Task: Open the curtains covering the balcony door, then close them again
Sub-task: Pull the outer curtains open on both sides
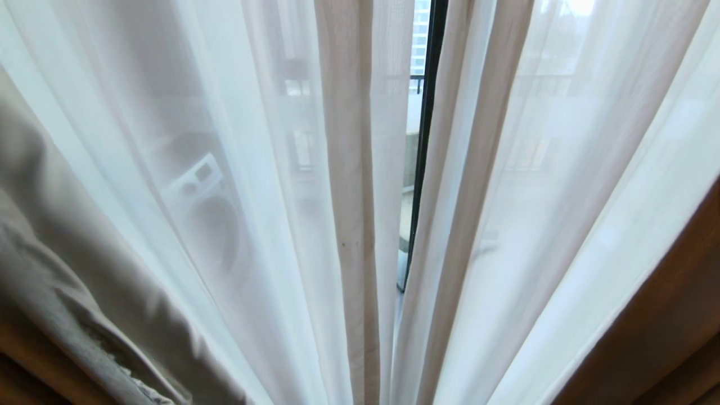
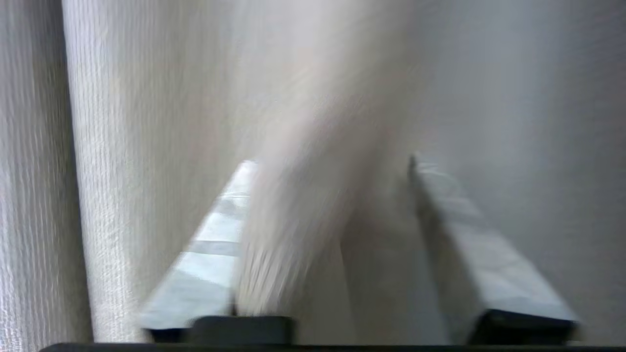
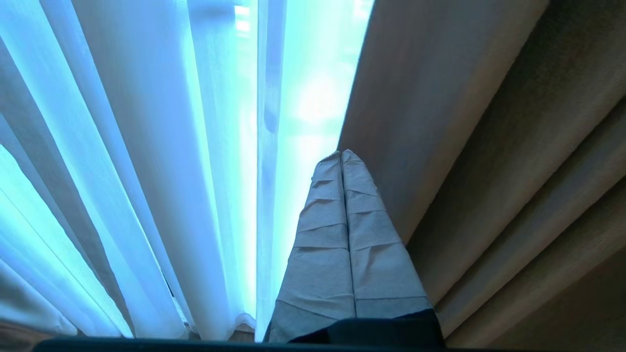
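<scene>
My left hand point(image 2: 332, 161) has its two fingers point(image 2: 205, 244) spread fairly wide, and a blurred fold of the cream drape point(image 2: 303, 215) hangs between them; I cannot tell whether either finger presses on it. More ribbed cream cloth fills the view beyond the tips.

My right hand point(image 3: 342, 154) is pinched tight, its fingers point(image 3: 323, 230) pressed flat together with nothing between them. It sits at the seam where the white sheers point(image 3: 146, 146) meet the heavy beige drape point(image 3: 489, 146), both hanging in long pleats.

From the head camera neither hand shows. The sheers point(image 1: 534, 197) cover nearly the whole width, with a slim gap near the middle where the black frame of the balcony door point(image 1: 424, 140) stands. Through the gap I see a bit of railing and a building outside. Behind the left sheer a pale washing machine point(image 1: 202, 202) shows faintly. The heavy drape point(image 1: 67, 270) bunches at the lower left, and another fold point(image 1: 664, 315) edges the lower right.
</scene>
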You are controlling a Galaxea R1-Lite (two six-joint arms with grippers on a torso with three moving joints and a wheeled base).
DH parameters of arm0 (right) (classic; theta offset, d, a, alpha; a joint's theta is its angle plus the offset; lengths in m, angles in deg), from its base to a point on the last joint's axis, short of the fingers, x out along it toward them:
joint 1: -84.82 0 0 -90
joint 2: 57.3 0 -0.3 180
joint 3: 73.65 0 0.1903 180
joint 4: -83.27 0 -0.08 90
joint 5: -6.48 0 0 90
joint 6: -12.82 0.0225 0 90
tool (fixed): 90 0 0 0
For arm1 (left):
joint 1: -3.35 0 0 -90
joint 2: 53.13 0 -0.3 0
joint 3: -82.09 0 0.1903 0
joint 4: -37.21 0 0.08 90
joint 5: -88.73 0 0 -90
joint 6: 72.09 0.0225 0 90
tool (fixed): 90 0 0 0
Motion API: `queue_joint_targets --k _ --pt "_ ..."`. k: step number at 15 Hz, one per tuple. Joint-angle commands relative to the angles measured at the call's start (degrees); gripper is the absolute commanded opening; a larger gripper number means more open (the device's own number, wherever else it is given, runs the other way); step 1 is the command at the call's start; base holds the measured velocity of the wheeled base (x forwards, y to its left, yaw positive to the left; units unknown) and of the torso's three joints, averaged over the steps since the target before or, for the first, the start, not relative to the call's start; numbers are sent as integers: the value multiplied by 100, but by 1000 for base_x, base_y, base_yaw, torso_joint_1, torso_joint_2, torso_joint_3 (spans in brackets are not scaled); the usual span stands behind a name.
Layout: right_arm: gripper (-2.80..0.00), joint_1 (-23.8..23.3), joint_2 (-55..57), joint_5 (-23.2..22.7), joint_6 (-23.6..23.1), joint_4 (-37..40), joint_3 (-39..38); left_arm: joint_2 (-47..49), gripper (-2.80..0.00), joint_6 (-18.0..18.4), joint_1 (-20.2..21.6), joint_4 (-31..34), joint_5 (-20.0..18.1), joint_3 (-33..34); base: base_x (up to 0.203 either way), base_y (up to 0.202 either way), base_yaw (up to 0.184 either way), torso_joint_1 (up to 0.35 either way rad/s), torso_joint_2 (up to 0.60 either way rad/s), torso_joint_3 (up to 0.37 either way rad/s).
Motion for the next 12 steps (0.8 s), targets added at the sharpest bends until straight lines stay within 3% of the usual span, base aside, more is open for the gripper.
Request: queue_joint_targets --k 1,10,12 --pt "-280 1 -2 -5 -6 0 -5 -422 0 -4 1 -10 7 287 0 0 0 0 0 0" --pt "-280 1 -2 -5 -6 0 -5 -3711 0 144 41 50 -5 4044 0 0 0 0 0 0" --pt "-280 1 -2 -5 -6 0 2 -3964 0 147 38 68 -46 4335 0 0 0 0 0 0"
